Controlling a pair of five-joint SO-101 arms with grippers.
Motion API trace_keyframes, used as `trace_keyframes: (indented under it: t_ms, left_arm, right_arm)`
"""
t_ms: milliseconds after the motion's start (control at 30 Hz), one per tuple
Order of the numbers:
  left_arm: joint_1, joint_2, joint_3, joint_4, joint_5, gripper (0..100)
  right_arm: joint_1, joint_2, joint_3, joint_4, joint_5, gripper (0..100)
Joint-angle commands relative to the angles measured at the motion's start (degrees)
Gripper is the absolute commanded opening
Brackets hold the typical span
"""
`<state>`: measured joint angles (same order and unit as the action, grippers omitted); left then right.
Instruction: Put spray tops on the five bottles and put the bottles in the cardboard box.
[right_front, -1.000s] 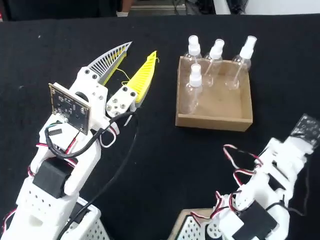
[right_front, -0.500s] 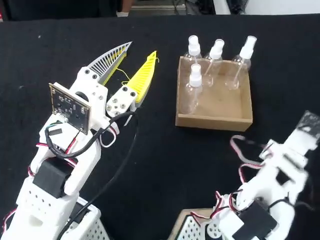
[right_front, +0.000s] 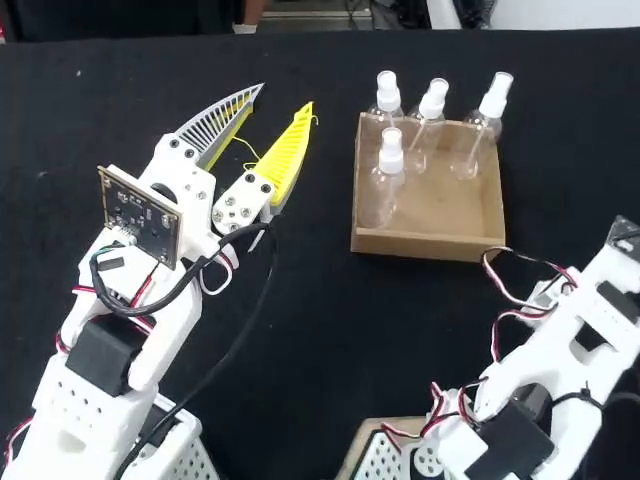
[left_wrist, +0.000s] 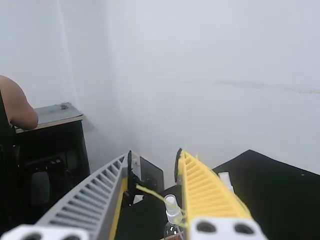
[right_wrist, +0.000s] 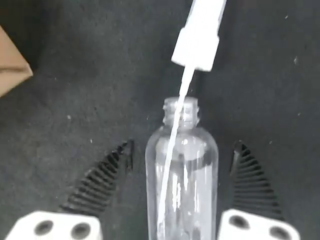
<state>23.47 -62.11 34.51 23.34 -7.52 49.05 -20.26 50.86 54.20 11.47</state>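
Four clear bottles with white spray tops stand at the cardboard box (right_front: 428, 243): one bottle (right_front: 383, 178) inside near its left wall, three along the far wall (right_front: 432, 108). A fifth bottle (right_wrist: 181, 170) sits between the black fingers (right_wrist: 102, 181) of my right gripper (right_wrist: 183, 146), which is open, its jaws apart on either side. Its spray top (right_wrist: 199, 37) is lifted off the neck, with only the thin tube reaching down inside. My left gripper (right_front: 283, 100), one finger grey and one yellow, hangs open left of the box and holds nothing; in its own view my left gripper (left_wrist: 154, 155) points at a white wall.
The right arm (right_front: 570, 340) is at the table's near right, close to the picture's edge. A corner of the cardboard box (right_wrist: 10, 62) lies close to the right gripper. The arm bases (right_front: 380, 455) stand at the near edge. Black cloth covers the table.
The right arm has swung to the right in the high view. The left arm, the box and its bottles have stayed where they were.
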Motion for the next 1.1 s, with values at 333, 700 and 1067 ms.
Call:
trace_keyframes:
  t_ms: [333, 700, 1067]
  left_arm:
    - [-0.4, -0.7, -0.7, -1.1, -0.6, 16]
    - [-0.4, -0.7, -0.7, -1.1, -0.6, 16]
    - [-0.4, -0.7, -0.7, -1.1, -0.6, 16]
  right_arm:
    - [-1.0, -2.3, 9.3, -12.9, 0.6, 18.9]
    - [0.9, -2.4, 9.8, -25.1, 3.8, 1.0]
    - [3.7, -2.4, 17.8, -53.2, 4.4, 1.0]
